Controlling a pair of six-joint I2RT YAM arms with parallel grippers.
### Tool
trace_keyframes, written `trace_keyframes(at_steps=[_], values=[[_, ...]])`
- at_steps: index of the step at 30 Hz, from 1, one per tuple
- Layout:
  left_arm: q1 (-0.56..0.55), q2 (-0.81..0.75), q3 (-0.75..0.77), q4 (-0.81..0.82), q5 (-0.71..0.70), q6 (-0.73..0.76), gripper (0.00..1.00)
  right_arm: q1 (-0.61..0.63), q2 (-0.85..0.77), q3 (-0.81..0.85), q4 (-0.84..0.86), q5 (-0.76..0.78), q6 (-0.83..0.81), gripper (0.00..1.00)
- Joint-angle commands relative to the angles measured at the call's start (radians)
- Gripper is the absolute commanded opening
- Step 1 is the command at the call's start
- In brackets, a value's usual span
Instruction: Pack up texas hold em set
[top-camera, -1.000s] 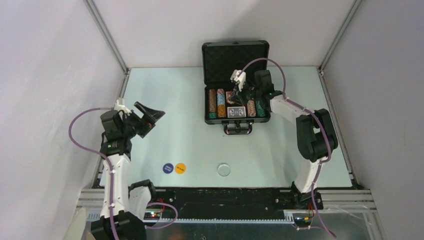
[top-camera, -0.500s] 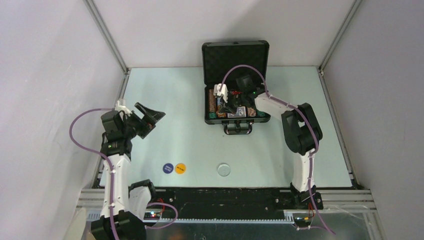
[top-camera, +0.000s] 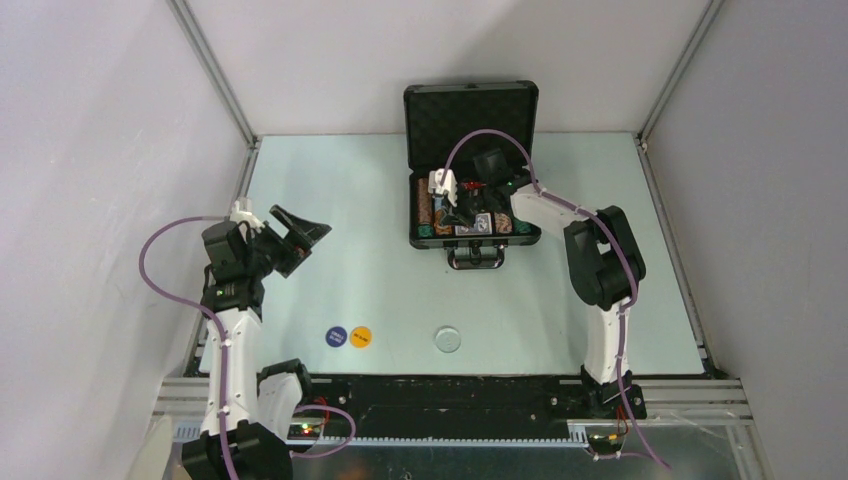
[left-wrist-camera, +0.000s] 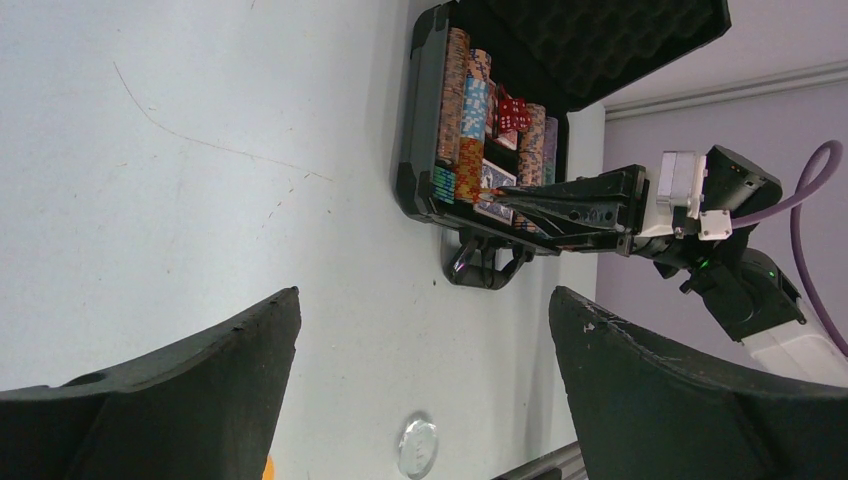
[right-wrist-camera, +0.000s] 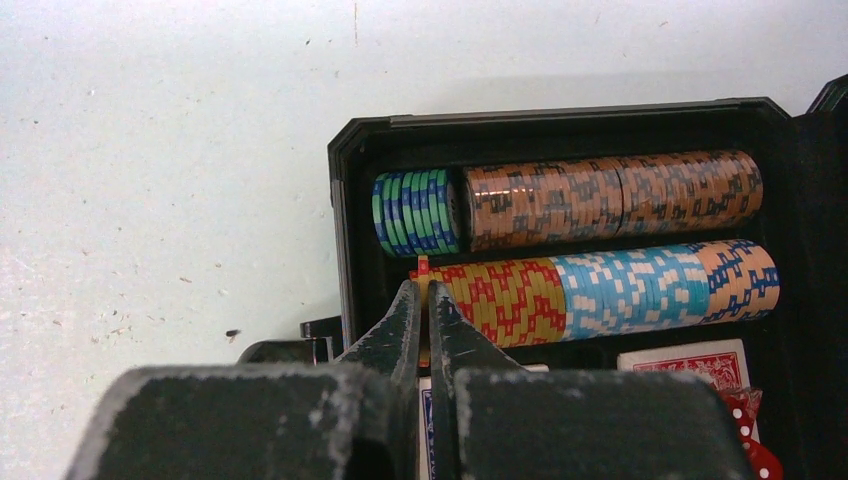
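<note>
The black case (top-camera: 418, 196) lies open at the table's far middle, foam lid (top-camera: 470, 110) up. Rows of striped poker chips (right-wrist-camera: 610, 195) fill it, with red-yellow chips (right-wrist-camera: 510, 300) in the second row, a red-backed card deck (right-wrist-camera: 690, 362) and red dice (right-wrist-camera: 745, 415). My right gripper (right-wrist-camera: 421, 290) is shut on a single red-and-yellow chip (right-wrist-camera: 423, 268) held on edge at the front end of that second row. My left gripper (top-camera: 300, 235) hovers open and empty over the table's left side, far from the case.
Three round buttons lie near the front edge: blue (top-camera: 337, 336), orange (top-camera: 361, 336) and clear (top-camera: 447, 339). The case's handle (top-camera: 476, 258) points toward me. Walls and a metal frame enclose the table on three sides.
My right gripper moved a little left and down from the case's middle to the left chip rows, then held still. The left arm has not moved.
</note>
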Motion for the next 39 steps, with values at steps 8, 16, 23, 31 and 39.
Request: trace_keyframes(at_steps=[8,16,23,31,39], values=[[0.007,0.000,-0.006,0.008,0.015,0.023,0.98,0.007,-0.100,-0.043,0.085,0.034,-0.004,0.00],[0.007,0.001,-0.007,0.009,0.016,0.022,0.98,0.018,-0.122,-0.055,0.043,0.007,-0.024,0.00],[0.007,0.006,-0.007,0.010,0.017,0.024,0.98,0.022,-0.108,-0.055,0.002,-0.022,-0.037,0.00],[0.007,0.004,-0.009,0.009,0.014,0.026,0.98,0.022,-0.097,-0.054,-0.030,-0.039,-0.054,0.00],[0.008,0.007,-0.010,0.009,0.013,0.026,0.98,0.022,-0.077,-0.054,-0.035,-0.038,-0.059,0.00]])
